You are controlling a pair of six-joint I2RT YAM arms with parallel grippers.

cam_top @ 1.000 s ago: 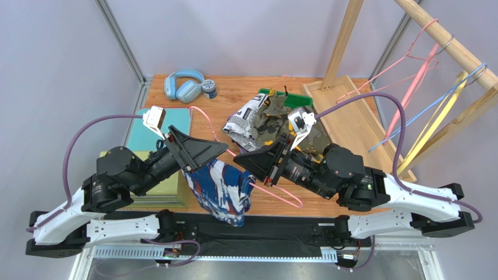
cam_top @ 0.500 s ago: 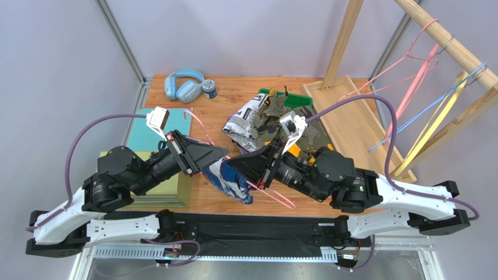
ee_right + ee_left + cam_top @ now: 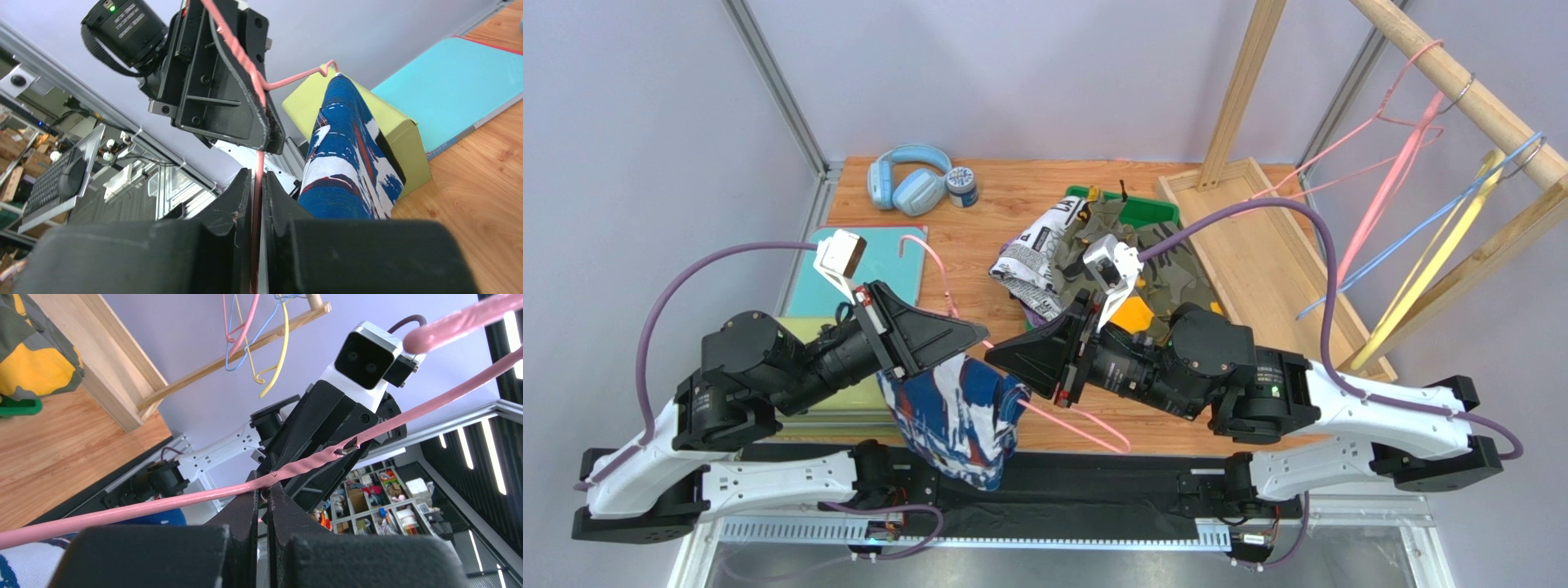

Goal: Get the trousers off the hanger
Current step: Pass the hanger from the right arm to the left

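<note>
Trousers (image 3: 952, 410), blue-white-red print, hang on pink hanger (image 3: 1081, 425), between left gripper (image 3: 265, 493) and right gripper (image 3: 258, 174), each pinched tight on its wire. I want hanger level, left grip firm, then right freed to pull cloth off.

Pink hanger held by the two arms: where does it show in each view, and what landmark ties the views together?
Top external: the pink hanger lies low centre, with its hook up at left of centre.
Left wrist: it crosses diagonally from lower left to upper right.
Right wrist: upper centre, then straight down to the bottom edge.
Shared landmark: the blue-white-red trousers draped on it.
</note>
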